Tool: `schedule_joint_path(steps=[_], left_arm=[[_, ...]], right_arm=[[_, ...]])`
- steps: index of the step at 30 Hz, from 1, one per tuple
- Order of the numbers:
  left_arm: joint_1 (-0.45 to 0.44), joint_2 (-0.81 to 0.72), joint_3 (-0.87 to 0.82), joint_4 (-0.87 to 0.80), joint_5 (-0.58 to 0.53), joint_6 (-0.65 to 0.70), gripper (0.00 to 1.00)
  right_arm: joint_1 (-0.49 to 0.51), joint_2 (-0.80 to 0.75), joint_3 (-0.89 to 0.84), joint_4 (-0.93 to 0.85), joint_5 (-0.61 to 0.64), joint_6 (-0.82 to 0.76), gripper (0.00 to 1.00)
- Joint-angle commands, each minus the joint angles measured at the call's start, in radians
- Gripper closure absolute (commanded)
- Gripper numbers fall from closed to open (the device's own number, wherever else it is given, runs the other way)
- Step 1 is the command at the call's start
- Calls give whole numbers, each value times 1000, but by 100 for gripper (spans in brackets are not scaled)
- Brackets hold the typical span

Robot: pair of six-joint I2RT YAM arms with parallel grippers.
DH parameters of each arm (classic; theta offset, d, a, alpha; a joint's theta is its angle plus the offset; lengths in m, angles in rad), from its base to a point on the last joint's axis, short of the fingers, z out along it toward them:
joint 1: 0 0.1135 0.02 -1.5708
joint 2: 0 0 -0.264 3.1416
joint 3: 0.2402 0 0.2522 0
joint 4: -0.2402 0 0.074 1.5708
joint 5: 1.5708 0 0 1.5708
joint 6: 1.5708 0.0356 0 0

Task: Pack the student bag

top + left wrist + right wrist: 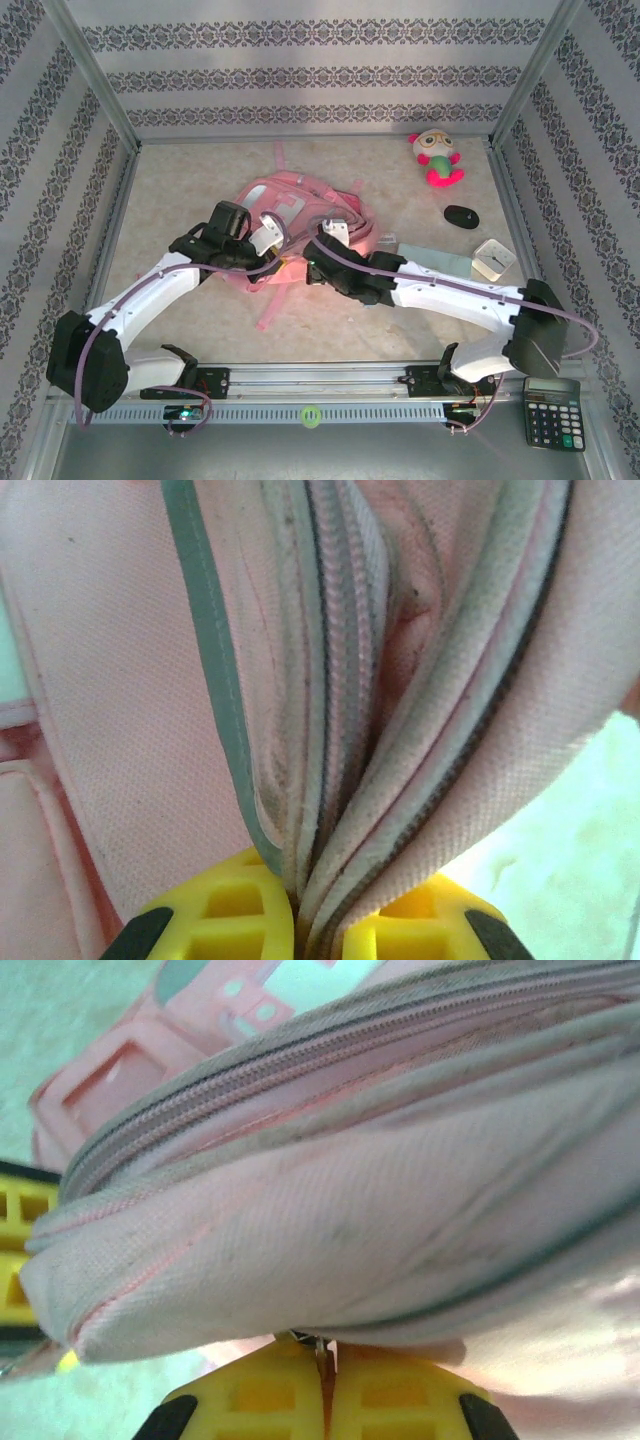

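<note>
Bag (300, 205) lies mid-table, slumped flat, well ahead of both arm bases. Thin straps trail toward the far wall and back toward the near rail.

Left claw (318, 920): clenched on a bunched fold of bag cloth, with a zip line and grey-green trim rising straight up out of the pinch.

Right claw (322, 1380): fingers pressed together under the bag's edge, with a small metal bit caught between the tips. Likely a zip pull, but too small to be sure.

Key relation: both claws sit on the near edge of the bag, left claw on its left part, right claw just beside it on the right. The bag body lies beyond them. The zip seam runs crosswise from one claw toward the other, so I judge any pull along the zip goes sideways, right claw hauling away from the left, which anchors the cloth. The two arms are about equally near.

Bag look: pale pink woven cloth, soft and creased, grey zip teeth shut where visible, lighter front pockets with cut-out panels.

Plush toy (437, 157) and calculator (552, 412) lie well apart, unpacked
</note>
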Motion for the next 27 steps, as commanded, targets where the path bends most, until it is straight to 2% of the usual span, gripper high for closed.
schedule_joint_path(steps=[1, 3, 8, 10, 11, 12, 15, 18, 22, 25, 27], left_arm=[[9, -51, -11, -130, -211, 122, 100], [10, -73, -32, -138, -250, 144, 100], [9, -115, -62, -168, -359, 211, 100], [10, -121, -51, -198, -423, 204, 96], [8, -123, -31, -231, -428, 198, 92], [5, -125, -6, -271, -396, 191, 82], [-17, -148, 49, -342, -195, 189, 46], [-81, -189, 33, -282, -100, 162, 32], [-150, -194, -20, -153, -8, 138, 28], [-185, -143, -45, -83, -57, 135, 30], [-189, -101, -52, -59, -114, 139, 36]], right_arm=[[-30, -67, -65, -21, -189, -109, 100], [-31, -95, -120, 9, -279, -123, 100], [-51, -114, -208, 100, -379, -131, 100], [-55, -107, -222, 156, -417, -127, 100], [-55, -104, -225, 188, -437, -125, 100], [-55, -97, -227, 219, -457, -118, 100], [-55, -72, -227, 306, -509, -108, 100], [-55, -40, -222, 354, -553, -98, 100], [-54, -16, -214, 361, -591, -90, 100], [-55, -14, -210, 364, -623, -88, 100], [-55, -18, -211, 363, -641, -87, 100]])
